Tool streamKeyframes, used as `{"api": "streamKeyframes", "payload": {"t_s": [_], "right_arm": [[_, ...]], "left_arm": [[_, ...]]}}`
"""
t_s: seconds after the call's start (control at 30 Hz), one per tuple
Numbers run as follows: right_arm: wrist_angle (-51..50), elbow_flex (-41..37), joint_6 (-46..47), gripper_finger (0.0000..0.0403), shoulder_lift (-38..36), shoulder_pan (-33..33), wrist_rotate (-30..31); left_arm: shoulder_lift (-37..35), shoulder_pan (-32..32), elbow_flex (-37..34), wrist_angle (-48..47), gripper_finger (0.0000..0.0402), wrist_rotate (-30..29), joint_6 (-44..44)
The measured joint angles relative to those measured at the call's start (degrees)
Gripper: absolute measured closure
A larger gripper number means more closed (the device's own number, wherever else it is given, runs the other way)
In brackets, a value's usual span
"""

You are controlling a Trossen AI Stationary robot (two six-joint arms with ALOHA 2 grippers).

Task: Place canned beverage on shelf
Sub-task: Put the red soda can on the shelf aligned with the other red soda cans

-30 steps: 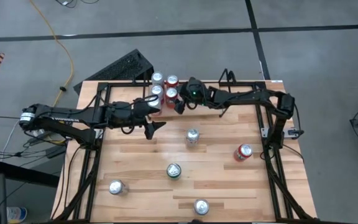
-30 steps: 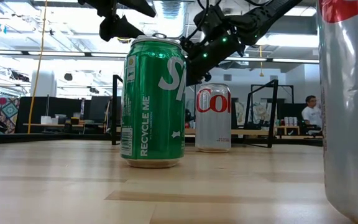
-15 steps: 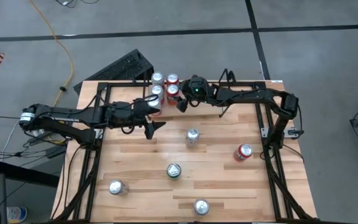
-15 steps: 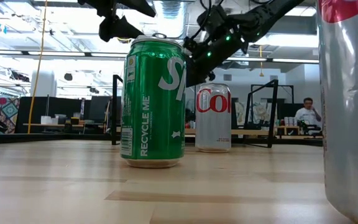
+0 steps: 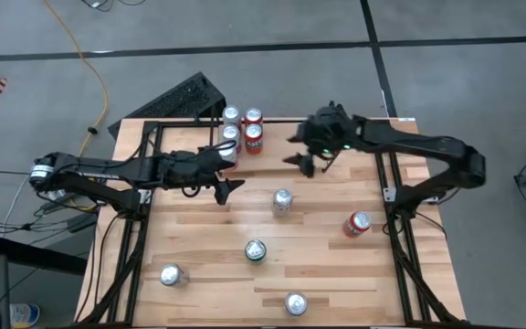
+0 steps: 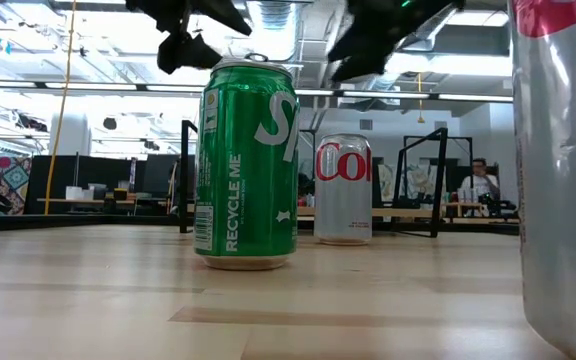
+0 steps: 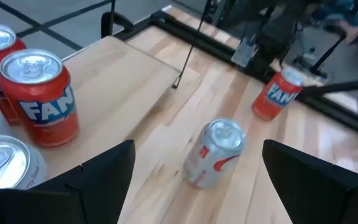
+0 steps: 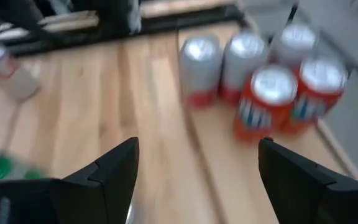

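The shelf [image 5: 272, 126] runs along the table's far edge, with a light wood floor [image 7: 126, 74] and thin black wire [image 7: 188, 53]. Several cans stand upright on its left end, among them two orange ones [image 5: 254, 137] [image 7: 39, 96]. Loose cans stand on the table: a silver one [image 5: 283, 200] [image 7: 215, 152], a red one [image 5: 358, 223], a green one [image 5: 256, 250] [image 6: 246, 165]. My left gripper [image 5: 230, 170] hovers open just near of the shelved cans. My right gripper [image 5: 292, 150] hovers open to their right, above the shelf's front edge.
Two more silver cans [image 5: 171, 275] [image 5: 296, 303] stand near the table's front edge. A black tubular frame [image 5: 395, 196] borders the tabletop. The shelf's right part [image 5: 336, 123] is bare wood. People sit far behind the table [image 6: 480, 180].
My right gripper has drawn away from the orange can on the shelf toward the table's right edge, rising and tipping closer to level, its fingers still open. The shelved cans have stayed where they were.
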Motion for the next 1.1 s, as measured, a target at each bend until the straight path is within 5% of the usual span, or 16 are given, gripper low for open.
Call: {"api": "streamKeyframes", "payload": {"t_s": [0.43,0.8,1.1], "right_arm": [[-41.9,-0.8,27.3,0.0101,-8.9,16.6,14.3],[-56.9,-1.6,68.5,0.0101,-11.8,40.9,14.1],[-63.0,-3.3,87.7,0.0097,-11.2,53.3,13.9]], "left_arm": [[4.0,0.0,0.0,5.8,0.0065,0.0,0.5],[5.3,1.0,-0.1,7.8,0.0065,0.6,0.9],[6.6,1.0,-0.1,8.8,0.0065,0.7,1.3]]}}
